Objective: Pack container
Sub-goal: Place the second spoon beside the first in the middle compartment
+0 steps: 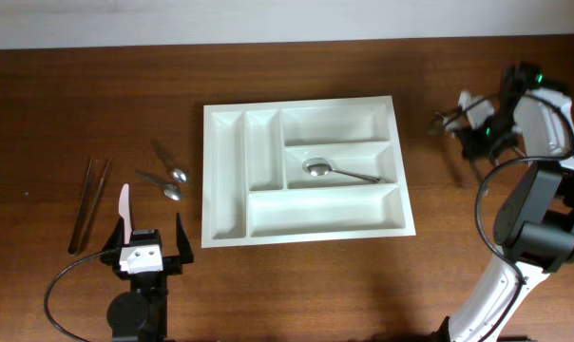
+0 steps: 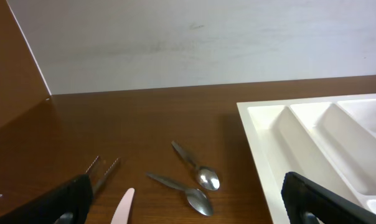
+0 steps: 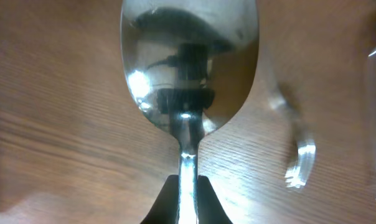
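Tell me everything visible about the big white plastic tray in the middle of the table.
The large white rectangular plastic tray lies flat on the brown wooden table. It has five compartments: two narrow upright on the left, three wide crosswise on the right. A silver metal spoon lies in the middle wide one; the others are empty.

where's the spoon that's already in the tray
In the overhead view the spoon lies in the middle of the three wide compartments of the container, on its right half, bowl to the left.
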You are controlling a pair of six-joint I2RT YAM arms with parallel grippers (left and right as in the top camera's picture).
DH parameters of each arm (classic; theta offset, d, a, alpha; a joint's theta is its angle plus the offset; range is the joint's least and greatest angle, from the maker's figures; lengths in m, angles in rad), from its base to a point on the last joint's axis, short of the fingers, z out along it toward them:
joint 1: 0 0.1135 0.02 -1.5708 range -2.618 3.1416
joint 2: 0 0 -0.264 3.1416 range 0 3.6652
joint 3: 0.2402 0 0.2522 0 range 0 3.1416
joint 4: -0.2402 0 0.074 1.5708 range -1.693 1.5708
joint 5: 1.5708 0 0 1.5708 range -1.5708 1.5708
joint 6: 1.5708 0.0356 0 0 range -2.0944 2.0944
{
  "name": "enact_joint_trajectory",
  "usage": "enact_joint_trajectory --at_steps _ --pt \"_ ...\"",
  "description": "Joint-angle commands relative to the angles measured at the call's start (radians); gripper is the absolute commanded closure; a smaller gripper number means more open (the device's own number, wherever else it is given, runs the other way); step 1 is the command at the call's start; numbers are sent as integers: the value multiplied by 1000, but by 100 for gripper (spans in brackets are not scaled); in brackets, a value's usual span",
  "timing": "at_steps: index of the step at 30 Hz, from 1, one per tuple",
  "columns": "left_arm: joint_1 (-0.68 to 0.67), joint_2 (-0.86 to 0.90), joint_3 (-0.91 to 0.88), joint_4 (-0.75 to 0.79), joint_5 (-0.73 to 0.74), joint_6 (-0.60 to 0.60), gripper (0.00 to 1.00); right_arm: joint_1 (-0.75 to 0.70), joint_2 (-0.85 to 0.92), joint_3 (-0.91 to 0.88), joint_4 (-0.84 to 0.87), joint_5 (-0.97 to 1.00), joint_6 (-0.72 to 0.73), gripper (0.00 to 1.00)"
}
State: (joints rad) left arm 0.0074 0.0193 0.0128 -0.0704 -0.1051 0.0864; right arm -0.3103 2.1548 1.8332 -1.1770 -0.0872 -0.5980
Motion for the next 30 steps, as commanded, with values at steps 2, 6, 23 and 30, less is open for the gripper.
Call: enact_joint_trajectory --at_steps 2,6,23,30 --pt "4 -8 -3 -1 3 10 1 92 -7 256 -108 -87 3 96" --pt "4 -8 -3 -1 4 10 1 224 -7 406 -214 -97 -122 96" --pt "4 -8 -3 -1 3 10 1 573 -5 221 -292 -183 -746 96" --pt "4 -8 -3 -1 3 10 1 563 -5 37 -176 -183 -752 96"
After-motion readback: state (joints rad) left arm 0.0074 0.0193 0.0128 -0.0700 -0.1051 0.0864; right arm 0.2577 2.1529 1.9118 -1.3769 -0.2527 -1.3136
